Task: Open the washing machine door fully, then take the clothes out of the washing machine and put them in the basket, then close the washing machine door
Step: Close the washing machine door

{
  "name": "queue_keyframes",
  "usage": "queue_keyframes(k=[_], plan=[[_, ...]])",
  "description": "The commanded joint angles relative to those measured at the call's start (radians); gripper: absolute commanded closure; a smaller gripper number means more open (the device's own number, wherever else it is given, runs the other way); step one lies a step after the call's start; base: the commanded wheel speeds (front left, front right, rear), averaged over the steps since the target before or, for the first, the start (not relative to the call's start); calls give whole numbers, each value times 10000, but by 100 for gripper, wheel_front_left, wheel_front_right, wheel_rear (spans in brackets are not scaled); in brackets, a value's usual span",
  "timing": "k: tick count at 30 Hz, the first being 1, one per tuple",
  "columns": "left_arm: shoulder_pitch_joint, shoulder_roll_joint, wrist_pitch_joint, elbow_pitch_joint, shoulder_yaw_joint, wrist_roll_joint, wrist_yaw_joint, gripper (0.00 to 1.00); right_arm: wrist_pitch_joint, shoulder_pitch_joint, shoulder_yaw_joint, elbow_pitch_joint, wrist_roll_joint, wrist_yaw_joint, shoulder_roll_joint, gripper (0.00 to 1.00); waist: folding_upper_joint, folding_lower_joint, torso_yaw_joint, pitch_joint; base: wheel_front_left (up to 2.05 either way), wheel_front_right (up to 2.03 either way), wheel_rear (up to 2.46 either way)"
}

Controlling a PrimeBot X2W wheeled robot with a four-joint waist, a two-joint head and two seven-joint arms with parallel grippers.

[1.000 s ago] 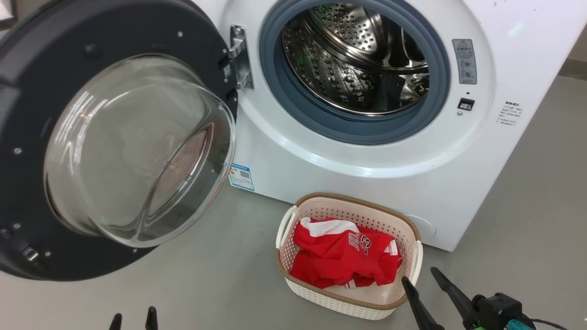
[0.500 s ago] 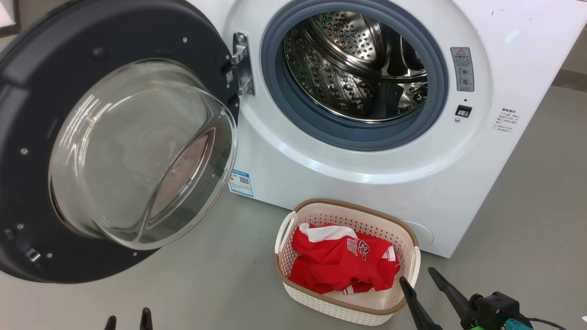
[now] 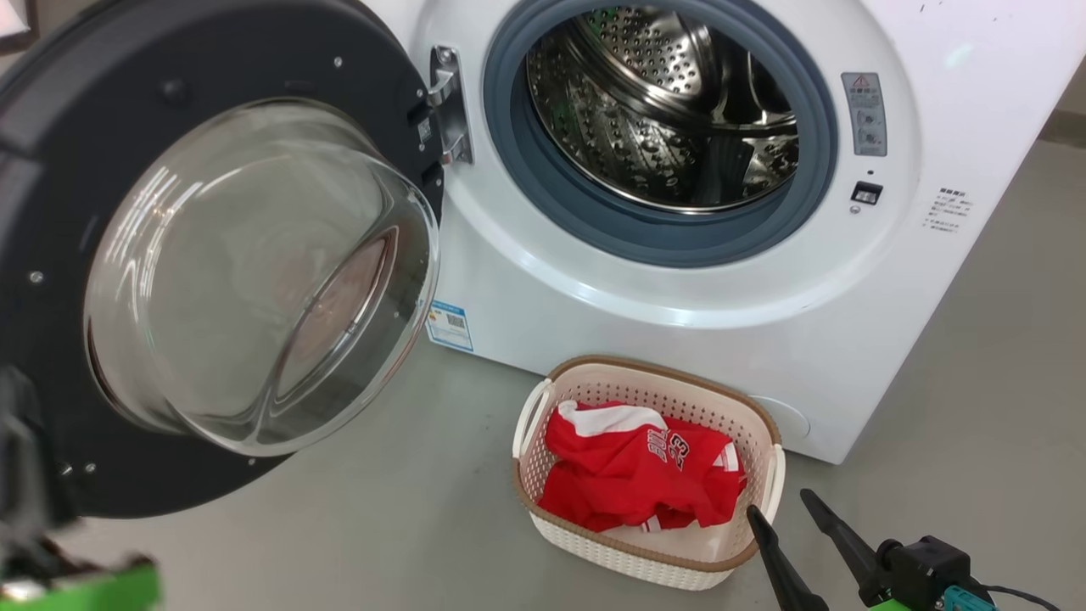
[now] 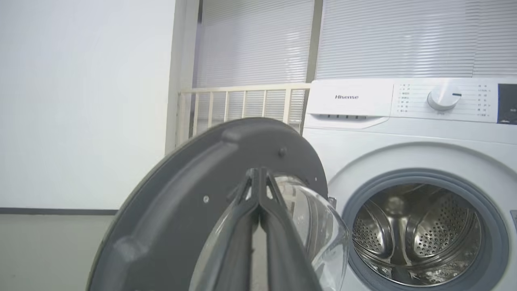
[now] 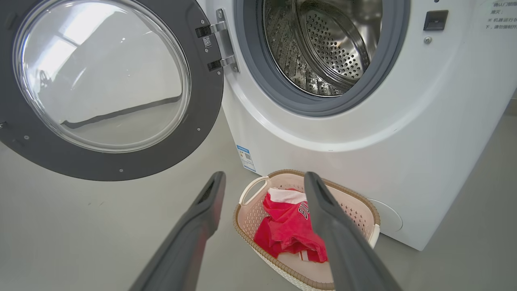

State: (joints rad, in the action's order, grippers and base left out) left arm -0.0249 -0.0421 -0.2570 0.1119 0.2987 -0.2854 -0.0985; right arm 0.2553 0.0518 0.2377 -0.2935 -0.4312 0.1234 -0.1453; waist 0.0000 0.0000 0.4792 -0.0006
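The washing machine (image 3: pixel 679 314) stands with its steel drum (image 3: pixel 662 110) showing no clothing. The washing machine door (image 3: pixel 212 51) hangs swung out to the left, its glass bowl (image 3: pixel 254 280) bulging toward me. Red clothes (image 3: pixel 636 475) with white trim lie in the cream basket (image 3: pixel 662 369) on the floor before the machine. My right gripper (image 3: pixel 779 502) is open just right of the basket, nothing between its fingers; the right wrist view shows this gripper (image 5: pixel 264 176) over the basket (image 5: pixel 363 202). My left gripper (image 4: pixel 258 173) is shut on nothing, in front of the door's inner face (image 4: pixel 181 182).
Grey floor (image 3: pixel 407 509) spreads left of the basket under the door. A blue label sticker (image 3: pixel 447 327) sits low on the machine. In the left wrist view a pale railing (image 4: pixel 242 101) and window blinds stand behind the machine, a white wall (image 4: pixel 80 101) to the left.
My left gripper has shut. Its fingertips left the head view's bottom edge and the left arm now blurs at the lower left by the door. The right gripper stays put.
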Motion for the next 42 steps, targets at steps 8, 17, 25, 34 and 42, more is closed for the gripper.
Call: queue_keyframes(k=[8,17,25,34,42], plan=[[-2796,-1928,-48,455,1870,-325,-298,100,65,-410,27,292,112,73,-144,0,0,0,113,346,0,0,0],[-5601,-4086,-32,-2182,2468,-2737,-319,100,65,-446,-167,349,181,73,-175,0,0,0,216,615,0,0,0],[-7597,-5396,3663,-7129,2237,-5220,-255,100,65,-515,-251,339,219,73,-196,0,0,0,295,797,0,0,0],[-8585,-5964,7376,-9773,1615,-6197,-231,100,65,-454,-258,379,233,73,-204,0,0,0,314,903,0,0,0],[-8497,-5914,9042,-10268,1253,-6803,-306,100,65,-348,-324,417,253,73,-209,0,0,0,292,901,0,0,0]])
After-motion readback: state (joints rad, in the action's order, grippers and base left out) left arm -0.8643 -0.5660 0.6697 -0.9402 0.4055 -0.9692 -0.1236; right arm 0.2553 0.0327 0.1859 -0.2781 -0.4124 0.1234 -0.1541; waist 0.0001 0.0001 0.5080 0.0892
